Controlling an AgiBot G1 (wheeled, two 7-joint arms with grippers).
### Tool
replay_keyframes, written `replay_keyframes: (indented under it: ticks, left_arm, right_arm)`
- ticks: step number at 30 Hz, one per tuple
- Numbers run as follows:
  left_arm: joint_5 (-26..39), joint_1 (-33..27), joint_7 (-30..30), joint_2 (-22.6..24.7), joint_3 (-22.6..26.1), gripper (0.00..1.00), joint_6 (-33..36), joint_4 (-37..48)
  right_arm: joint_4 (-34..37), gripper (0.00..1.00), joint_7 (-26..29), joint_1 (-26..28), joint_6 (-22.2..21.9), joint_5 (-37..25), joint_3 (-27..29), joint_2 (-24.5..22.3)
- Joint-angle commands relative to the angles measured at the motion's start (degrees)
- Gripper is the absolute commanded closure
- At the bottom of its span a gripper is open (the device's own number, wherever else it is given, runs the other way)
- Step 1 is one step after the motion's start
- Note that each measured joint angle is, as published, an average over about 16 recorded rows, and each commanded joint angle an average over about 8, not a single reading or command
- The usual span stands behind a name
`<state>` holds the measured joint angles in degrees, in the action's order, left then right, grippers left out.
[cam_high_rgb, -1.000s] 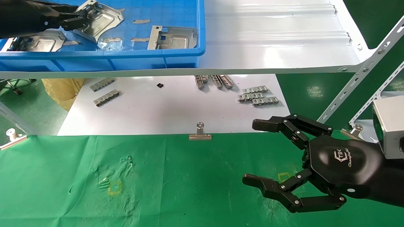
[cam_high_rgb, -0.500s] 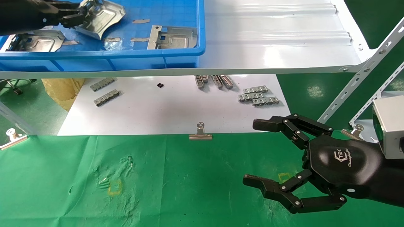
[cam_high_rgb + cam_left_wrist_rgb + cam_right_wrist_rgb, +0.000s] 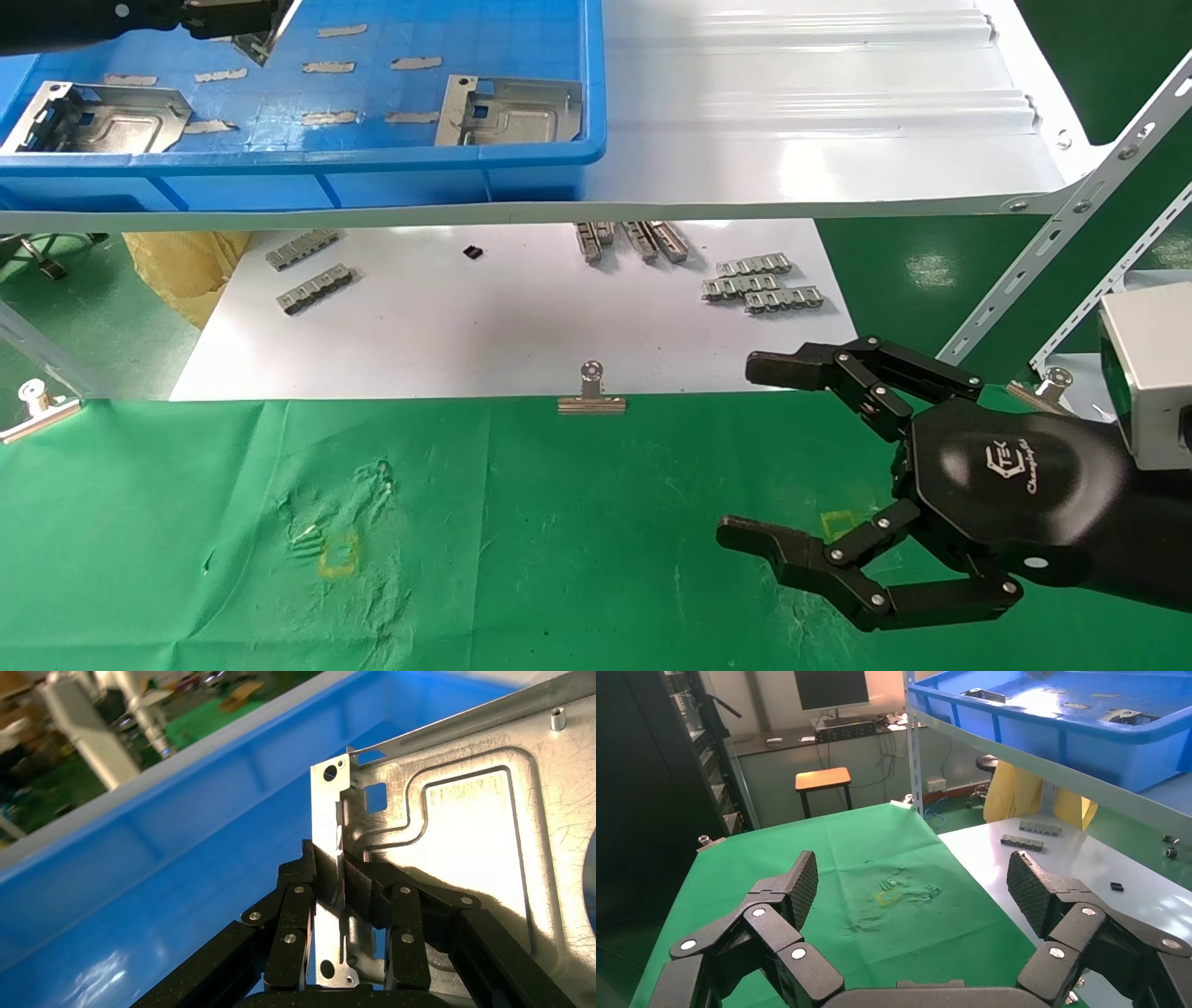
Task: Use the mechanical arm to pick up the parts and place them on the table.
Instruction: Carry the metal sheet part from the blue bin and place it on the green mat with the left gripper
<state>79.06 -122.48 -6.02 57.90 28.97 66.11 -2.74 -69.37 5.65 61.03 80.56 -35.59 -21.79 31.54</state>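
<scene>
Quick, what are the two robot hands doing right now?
Left hand: closed, holding a part above the blue bin.
Right hand: open, empty, over the table.

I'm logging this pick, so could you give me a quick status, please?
Left hand shut on a part, raised over the blue bin. Right hand open above the table. Nothing obstructing.

three parts (image 3: 93, 116) (image 3: 510, 110) (image 3: 450, 846), several toothed strips (image 3: 315, 288), two tools (image 3: 801, 466) (image 3: 341, 881)
</scene>
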Motion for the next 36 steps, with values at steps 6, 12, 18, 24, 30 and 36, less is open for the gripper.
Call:
replay_keyframes:
  ticks: [6,12,18,24,30,36]
  left_arm:
    - [-1.47,-1.09,-2.38,-1.57,-0.84,1.00,9.99,-1.17]
    - [-2.80,-1.59,-4.61,-2.59,-1.48,1.00,19.92,-2.15]
    - [-4.18,-0.17,-7.09,-3.14,-1.11,1.00,25.49,-5.54]
    - [-10.42,6.08,-7.99,-6.38,2.30,1.00,26.36,-18.78]
    - [-21.61,13.54,-5.13,-14.00,8.56,1.00,25.93,-35.85]
    - [-25.95,16.00,-5.46,-19.75,15.18,1.00,25.44,-45.56]
  right_arm:
    - [0.00,0.00,0.00,0.00,0.00,0.00,0.00,0.00]
    - [0.00,0.00,0.00,0.00,0.00,0.00,0.00,0.00]
    - [0.00,0.00,0.00,0.00,0.00,0.00,0.00,0.00]
    - [0.00,0.00,0.00,0.00,0.00,0.00,0.00,0.00]
    - [0.00,0.00,0.00,0.00,0.00,0.00,0.00,0.00]
    - [0.00,0.00,0.00,0.00,0.00,0.00,0.00,0.00]
